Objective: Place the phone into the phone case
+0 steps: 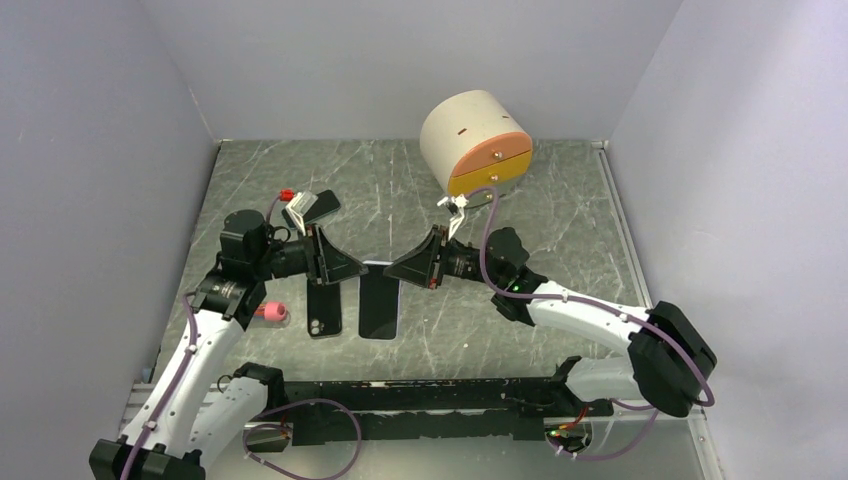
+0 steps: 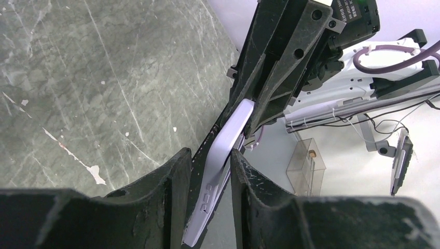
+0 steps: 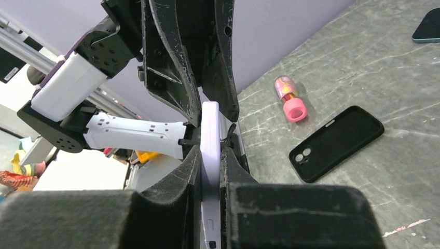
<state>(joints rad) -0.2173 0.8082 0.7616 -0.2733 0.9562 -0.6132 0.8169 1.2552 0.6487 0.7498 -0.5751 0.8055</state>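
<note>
A lavender phone case (image 3: 210, 129) with the dark phone (image 1: 380, 310) lying in it is held roughly flat over the middle of the table. My right gripper (image 3: 210, 151) is shut on its right end, with both pads pressed to its faces. Around the left end stands my left gripper (image 2: 210, 155), open, with a gap showing beside the lavender edge (image 2: 225, 137). In the top view the two grippers (image 1: 355, 268) (image 1: 397, 270) meet tip to tip over the phone. I cannot tell how fully the phone sits in the case.
A black phone case (image 1: 325, 312) (image 3: 337, 142) lies flat just left of the held one, with a pink tube (image 1: 272, 313) (image 3: 289, 97) beside it. Another phone (image 1: 318, 207) lies at the back left. A round cream box with orange drawers (image 1: 475, 140) stands at the back.
</note>
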